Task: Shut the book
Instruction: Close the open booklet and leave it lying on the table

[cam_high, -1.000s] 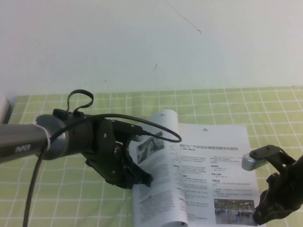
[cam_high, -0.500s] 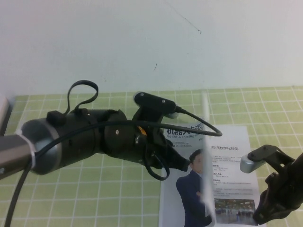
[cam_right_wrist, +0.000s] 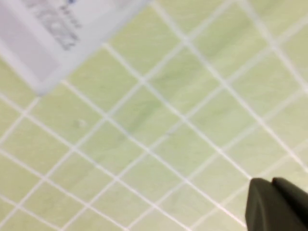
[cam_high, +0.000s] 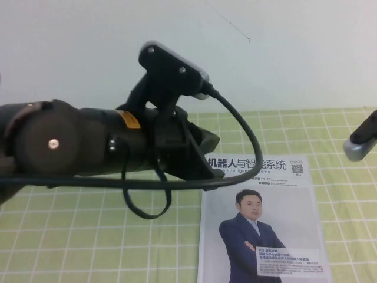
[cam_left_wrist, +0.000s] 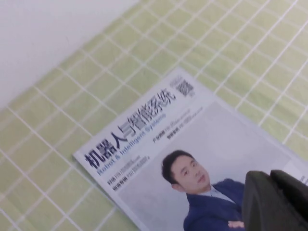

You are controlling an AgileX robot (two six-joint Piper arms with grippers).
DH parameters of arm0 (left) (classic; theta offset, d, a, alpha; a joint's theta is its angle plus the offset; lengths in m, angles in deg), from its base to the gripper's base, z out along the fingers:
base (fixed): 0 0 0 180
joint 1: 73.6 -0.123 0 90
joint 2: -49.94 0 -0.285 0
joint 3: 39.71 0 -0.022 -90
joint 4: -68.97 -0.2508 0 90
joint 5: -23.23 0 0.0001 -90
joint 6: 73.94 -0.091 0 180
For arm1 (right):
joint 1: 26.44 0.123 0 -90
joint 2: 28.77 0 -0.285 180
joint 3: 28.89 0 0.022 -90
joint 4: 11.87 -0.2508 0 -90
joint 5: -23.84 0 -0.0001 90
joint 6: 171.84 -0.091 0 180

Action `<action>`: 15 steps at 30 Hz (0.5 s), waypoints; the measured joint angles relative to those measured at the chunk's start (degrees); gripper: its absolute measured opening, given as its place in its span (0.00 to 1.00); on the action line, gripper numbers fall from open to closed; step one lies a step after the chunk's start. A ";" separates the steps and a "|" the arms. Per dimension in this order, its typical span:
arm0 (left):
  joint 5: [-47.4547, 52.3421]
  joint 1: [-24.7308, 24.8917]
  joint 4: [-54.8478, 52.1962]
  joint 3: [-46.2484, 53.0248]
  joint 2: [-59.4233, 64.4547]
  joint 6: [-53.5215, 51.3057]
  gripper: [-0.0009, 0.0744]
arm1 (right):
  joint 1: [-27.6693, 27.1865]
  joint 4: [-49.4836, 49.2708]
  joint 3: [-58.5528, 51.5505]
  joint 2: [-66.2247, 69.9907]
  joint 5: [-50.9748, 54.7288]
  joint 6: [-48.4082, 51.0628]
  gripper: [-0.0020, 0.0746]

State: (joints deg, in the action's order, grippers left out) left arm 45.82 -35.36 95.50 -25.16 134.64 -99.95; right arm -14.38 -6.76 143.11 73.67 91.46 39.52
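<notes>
The book (cam_high: pixel 262 218) lies shut and flat on the green checked cloth, front cover up, showing a man in a dark suit under a Chinese title. My left gripper (cam_high: pixel 211 168) hangs raised over the cover's upper left corner; in the left wrist view its dark fingers (cam_left_wrist: pixel 272 192) are shut together with nothing between them, above the cover (cam_left_wrist: pixel 144 144). My right gripper (cam_right_wrist: pixel 273 199) is also shut and empty, hovering over bare cloth to the right of the book, whose corner (cam_right_wrist: pixel 57 33) shows in the right wrist view. In the high view only the right arm's wrist camera (cam_high: pixel 360 141) shows at the right edge.
The green checked cloth (cam_high: pixel 88 236) covers the table up to a white wall (cam_high: pixel 265 59) at the back. My left arm (cam_high: pixel 70 147) and its cable loop fill the left and middle of the high view.
The left page swung over to the right and the book fell shut, cover up. My left arm then lifted and drew up. My right arm pulled back to the right edge.
</notes>
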 joint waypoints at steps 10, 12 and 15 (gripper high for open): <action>7.74 0.00 -28.51 0.28 -16.65 20.12 0.01 | 0.00 -7.66 0.02 -20.98 -3.41 -4.68 0.02; 9.23 0.00 -34.99 1.89 -19.53 28.03 0.01 | 0.00 -14.10 -2.60 -27.04 -5.40 -1.37 0.02; 9.87 0.00 -44.18 6.59 -24.32 36.84 0.01 | 0.00 -19.62 -7.76 -34.95 -9.27 1.97 0.02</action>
State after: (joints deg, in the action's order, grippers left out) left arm 55.69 -35.36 51.31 -18.58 110.32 -63.12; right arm -14.38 -26.37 135.35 38.72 82.20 41.48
